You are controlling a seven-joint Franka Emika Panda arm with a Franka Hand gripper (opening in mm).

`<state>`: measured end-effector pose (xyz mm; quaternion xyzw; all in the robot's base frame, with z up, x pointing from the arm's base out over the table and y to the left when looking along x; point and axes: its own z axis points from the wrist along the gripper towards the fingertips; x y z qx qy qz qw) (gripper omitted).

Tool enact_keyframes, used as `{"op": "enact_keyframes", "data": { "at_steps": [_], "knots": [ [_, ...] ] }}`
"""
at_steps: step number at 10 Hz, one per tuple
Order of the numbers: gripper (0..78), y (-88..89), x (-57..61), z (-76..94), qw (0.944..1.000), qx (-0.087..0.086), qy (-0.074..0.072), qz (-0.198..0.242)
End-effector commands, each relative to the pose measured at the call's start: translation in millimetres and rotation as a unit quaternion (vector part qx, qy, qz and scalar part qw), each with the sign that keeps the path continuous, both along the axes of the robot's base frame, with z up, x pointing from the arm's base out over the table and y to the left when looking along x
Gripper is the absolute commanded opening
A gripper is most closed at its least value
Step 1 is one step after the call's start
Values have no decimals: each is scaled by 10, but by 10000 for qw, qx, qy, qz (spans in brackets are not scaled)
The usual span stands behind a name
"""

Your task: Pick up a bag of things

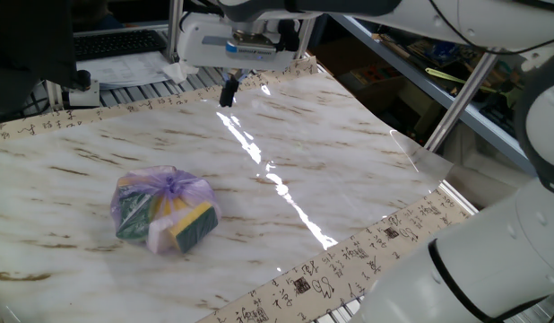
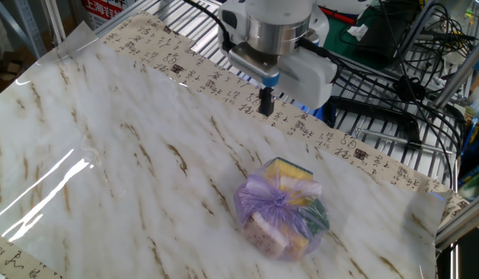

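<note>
Sitting on the marble surface (image 1: 349,161) is the knotted purple bag (image 1: 164,210), well apart from the tool (image 2: 266,103), which hangs over the far edge, fingers pinched together, holding nothing.

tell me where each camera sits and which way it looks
One fixed view: beside the robot's base, looking across the marble table; white arm links fill the right, gripper far off.
The other fixed view: high on the opposite side, looking down; only wrist and gripper show.
Both show the purple bag, lying apart from the gripper.
</note>
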<state>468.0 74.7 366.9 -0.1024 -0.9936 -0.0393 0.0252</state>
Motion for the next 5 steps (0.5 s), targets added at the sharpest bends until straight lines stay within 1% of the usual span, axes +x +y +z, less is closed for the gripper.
{"op": "enact_keyframes", "data": {
  "at_steps": [1,3,4,5],
  "knots": [
    [0,-2,10,-83,10000,-28,-12,-6],
    [0,-47,46,-374,9997,-34,-229,23],
    [0,-92,73,-508,9995,-44,-311,40],
    [0,-130,116,-598,9995,-44,-308,46]
  ]
}}
